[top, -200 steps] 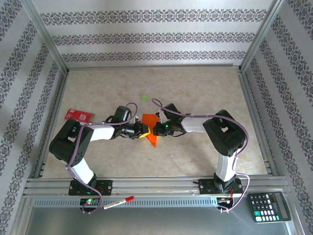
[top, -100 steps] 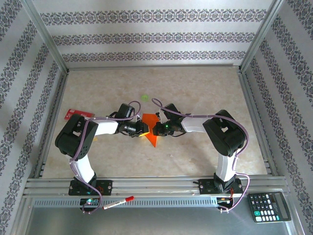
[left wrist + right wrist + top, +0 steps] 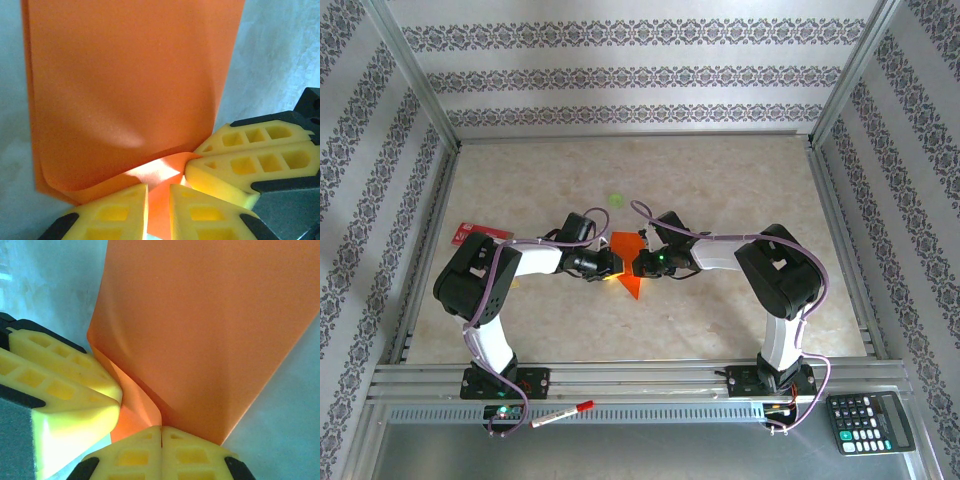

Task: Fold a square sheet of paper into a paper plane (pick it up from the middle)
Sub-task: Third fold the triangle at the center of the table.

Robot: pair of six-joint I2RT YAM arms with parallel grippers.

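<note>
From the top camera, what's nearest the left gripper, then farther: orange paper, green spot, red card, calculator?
1. Orange paper sheet, between the left gripper's fingers.
2. Tiny green spot, farther back.
3. Red card, left side.
4. Black calculator, near right corner.

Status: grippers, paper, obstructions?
Right gripper shut on paper. Left gripper near-closed around its fold, grip unclear. Red card far left, out of the way.

Black joint housings and white links made up the left arm [image 3: 480, 290] and right arm [image 3: 780, 275] above the aluminium rail [image 3: 640, 378]; purple cables [image 3: 588, 214] looped along both, and yellow, window-ribbed fingers [image 3: 120, 212] sat on black mounts.
</note>
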